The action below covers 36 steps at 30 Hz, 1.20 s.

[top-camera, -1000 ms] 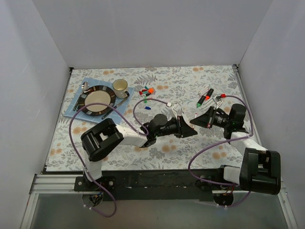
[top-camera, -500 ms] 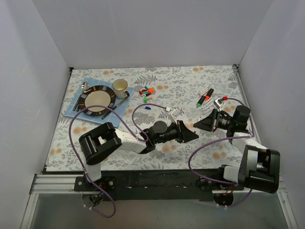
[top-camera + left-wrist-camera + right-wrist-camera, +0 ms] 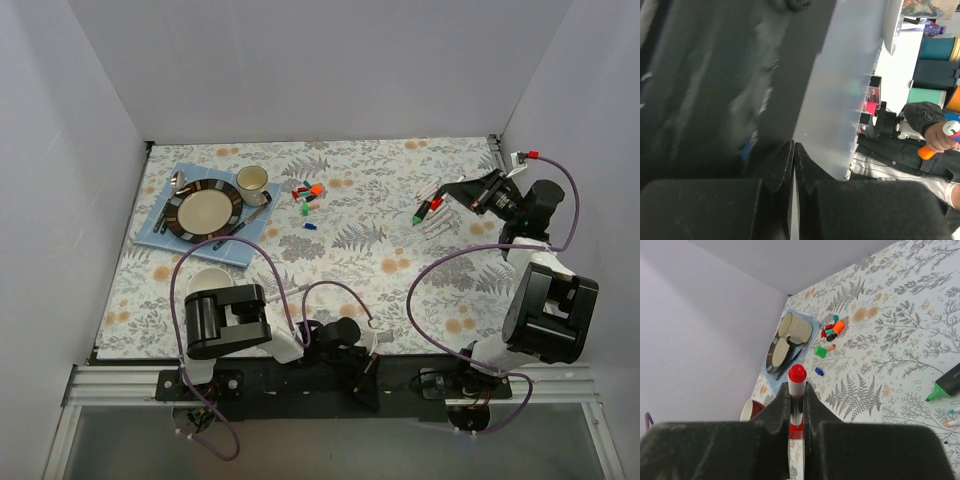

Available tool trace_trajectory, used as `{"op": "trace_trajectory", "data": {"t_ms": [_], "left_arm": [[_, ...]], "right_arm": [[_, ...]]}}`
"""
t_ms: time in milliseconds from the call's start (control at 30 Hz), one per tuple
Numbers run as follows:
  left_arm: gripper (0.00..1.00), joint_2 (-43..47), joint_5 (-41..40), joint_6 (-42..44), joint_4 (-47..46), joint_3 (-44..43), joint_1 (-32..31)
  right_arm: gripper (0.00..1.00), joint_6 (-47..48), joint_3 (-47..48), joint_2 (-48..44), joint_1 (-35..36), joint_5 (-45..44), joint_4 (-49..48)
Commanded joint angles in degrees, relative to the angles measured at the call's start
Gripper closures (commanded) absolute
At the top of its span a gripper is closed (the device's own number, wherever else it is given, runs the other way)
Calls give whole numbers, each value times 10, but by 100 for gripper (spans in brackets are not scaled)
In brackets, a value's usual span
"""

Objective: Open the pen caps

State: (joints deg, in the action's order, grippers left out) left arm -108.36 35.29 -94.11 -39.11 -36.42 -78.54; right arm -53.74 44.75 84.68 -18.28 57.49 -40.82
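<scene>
Red cap (image 3: 797, 374) sits on the tip of a thin white pen (image 3: 796, 415), poking out just past the fingertips of the right gripper (image 3: 796, 390). The fingers pinch the pen and hide most of its body; only a strip with a red band shows in the slit between them. From above, the pen shows as a thin white stick at the fingertips.

Beyond the pen, well apart from it on the flowered table (image 3: 900, 300), the loose caps (image 3: 832, 330) lie in a small cluster of red, teal, orange and green, with a blue cap (image 3: 818, 371) a little nearer. A plate (image 3: 777, 352) and a cup (image 3: 795, 327) stand past them on a blue mat (image 3: 150, 228). A green-tipped marker (image 3: 946, 385) is cut off by the right edge of the wrist view.

The left gripper (image 3: 794, 150) has its fingers pressed together with nothing between them. Its camera gives a dark, smeared view on the left, with a person's hand and coloured spools clear on the right.

A second ago both grippers met over the middle of the table. Now the right one has swung out to the far right, near the markers (image 3: 430, 207), and the left arm has folded back to the near edge, uncovering a bowl (image 3: 208, 279).
</scene>
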Motion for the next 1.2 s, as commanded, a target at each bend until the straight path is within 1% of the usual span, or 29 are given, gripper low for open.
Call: {"op": "trace_trajectory", "data": {"t_ms": [0,100,167,233,267,333,367,400,433,467,500,533,567,600,633,667,700,767,900,933,1000,1067,1167], "left_arm": [[100,33,28,4,-3,1,24],[100,72,-4,37,15,0,25],[100,109,-42,75,51,-7,26],[100,139,-71,102,93,-13,31],[100,174,-113,117,106,-15,35],[100,212,-159,165,139,-13,45],[99,246,-211,182,149,-13,49],[76,262,-251,219,162,-13,52],[64,275,-286,241,181,-12,52],[48,286,-337,263,181,-9,51],[28,302,-363,291,178,-6,52],[20,307,-383,327,174,-4,51],[16,310,-399,349,166,-1,52],[12,312,-417,366,159,0,53],[8,310,-429,393,152,0,53],[7,307,-441,405,149,-6,53],[5,301,-455,414,149,-11,53],[3,294,-464,457,130,-15,53],[2,292,-490,502,56,-8,52],[2,291,-510,509,27,-9,53],[2,284,-515,535,2,-13,53],[2,274,-502,542,-27,-20,53],[2,254,-464,548,-39,-41,52]], "right_arm": [[99,13,-3,-8,13,-36,-15],[99,25,-26,-23,17,-28,-14],[99,36,-45,-39,20,-14,-12],[99,52,-55,-57,28,3,18],[99,79,-65,-65,32,10,31],[99,115,-74,-91,47,40,66],[99,153,-85,-101,53,52,71],[99,169,-90,-112,59,66,71],[99,185,-95,-136,70,98,62],[99,194,-102,-148,78,112,52],[99,211,-112,-162,87,123,45],[99,222,-115,-191,107,135,44],[99,237,-116,-207,120,137,63],[99,289,-109,-237,147,135,85],[99,321,-102,-253,161,131,110],[99,359,-95,-268,174,125,182],[99,415,-79,-295,204,111,211],[99,447,-74,-313,221,114,250],[99,477,-72,-328,240,172,273],[99,494,-74,-329,243,183,279],[99,511,-76,-334,255,205,298],[99,534,-78,-337,263,217,309],[99,536,-79,-341,273,254,309]]}}
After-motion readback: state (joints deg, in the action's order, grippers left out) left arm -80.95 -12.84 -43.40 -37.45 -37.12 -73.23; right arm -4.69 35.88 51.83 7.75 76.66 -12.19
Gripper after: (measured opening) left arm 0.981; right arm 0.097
